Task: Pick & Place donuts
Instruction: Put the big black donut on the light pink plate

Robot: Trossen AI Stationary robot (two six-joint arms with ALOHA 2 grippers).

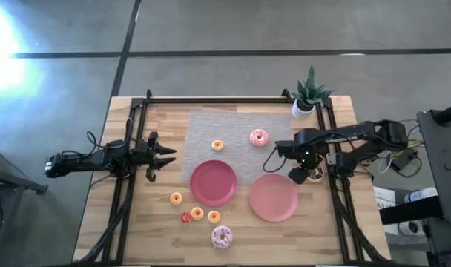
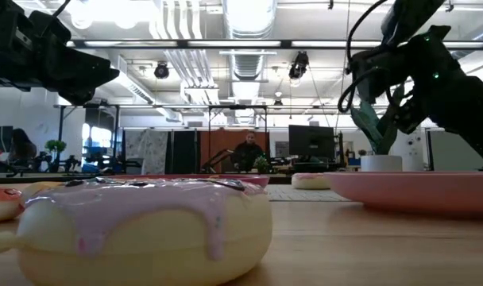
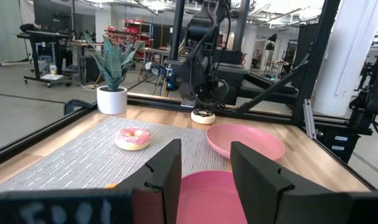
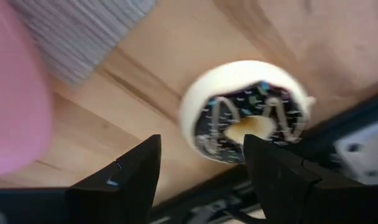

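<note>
A brown-iced donut (image 4: 245,118) lies flat on the wood near the table's right rail, also seen as the brown-iced donut (image 1: 297,178). My right gripper (image 4: 201,168) hangs open just above it, one finger beside it and one over it, touching nothing. A pink donut (image 1: 259,137) and a tiny orange one (image 1: 217,145) rest on the grey mat. Several tiny orange and red donuts (image 1: 196,213) and a pale sprinkled donut (image 1: 222,236) lie near the table's near edge. My left gripper (image 1: 162,156) waits open at the table's left, level, pointing right.
Two round pink plates sit mid-table: a darker plate (image 1: 213,182) and a lighter plate (image 1: 273,197) beside the right gripper. A potted plant (image 1: 308,95) stands at the far right corner. Black frame rails (image 1: 333,185) run along the table's sides. A person sits in the room behind.
</note>
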